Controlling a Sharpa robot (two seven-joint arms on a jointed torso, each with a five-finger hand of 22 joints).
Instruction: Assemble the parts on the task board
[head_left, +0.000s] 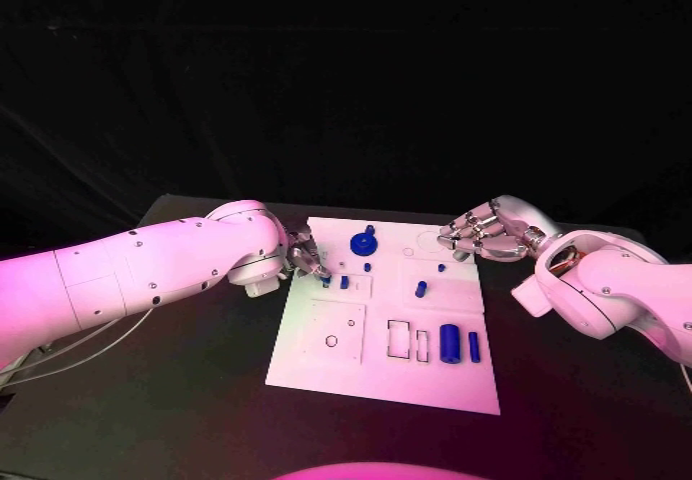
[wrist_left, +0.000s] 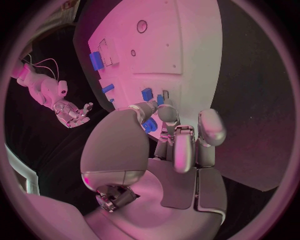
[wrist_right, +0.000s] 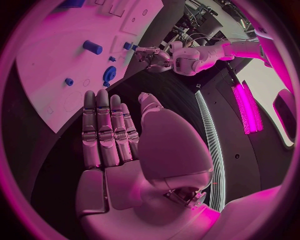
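The white task board (head_left: 389, 375) lies mid-table. My left hand (head_left: 306, 255) reaches over its left edge, fingertips by two small blue parts (head_left: 335, 282). From the left wrist, a fingertip (wrist_left: 166, 111) meets one of these small parts (wrist_left: 160, 99); whether it is pinched is unclear. My right hand (head_left: 483, 238) hovers at the board's far right corner, holding nothing, its fingers (wrist_right: 106, 125) straight. A round blue part (head_left: 362, 241) stands at the far edge. A blue cylinder (head_left: 450, 343) and a thin bar (head_left: 473, 346) lie near the front right.
A short blue peg (head_left: 421, 289) and two tiny blue studs (head_left: 368, 267) (head_left: 443, 266) stand mid-board. Outlined recesses (head_left: 398, 339) and a round hole (head_left: 332, 341) mark the front half. Black table (head_left: 202, 400) surrounds the board.
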